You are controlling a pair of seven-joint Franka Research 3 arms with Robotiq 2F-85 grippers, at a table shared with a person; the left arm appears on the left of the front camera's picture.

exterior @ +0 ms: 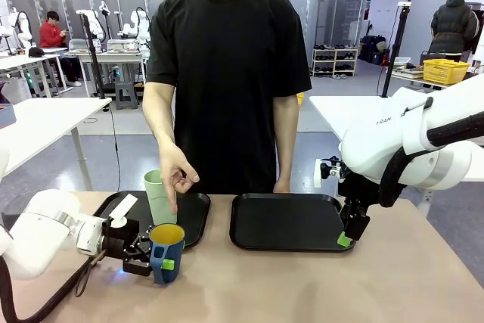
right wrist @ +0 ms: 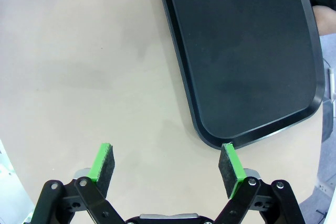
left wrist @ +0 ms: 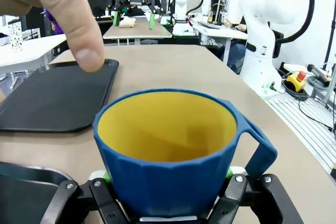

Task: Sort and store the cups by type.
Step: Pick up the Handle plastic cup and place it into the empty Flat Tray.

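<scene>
We see two trays side by side at the table's [exterior: 393, 285] far edge: the left tray [exterior: 195, 221] and, just right of it, the right tray [exterior: 283, 223]. The tumbler [exterior: 159, 197] stands on the left tray. The mug [exterior: 166, 252] sits on the table in front of that tray, near the tumbler.

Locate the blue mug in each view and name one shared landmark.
Front view: blue mug at lower left, held in the left gripper.
Left wrist view: fills lower centre.
Right wrist view: not in it.
Shared landmark: the empty black tray.
</scene>
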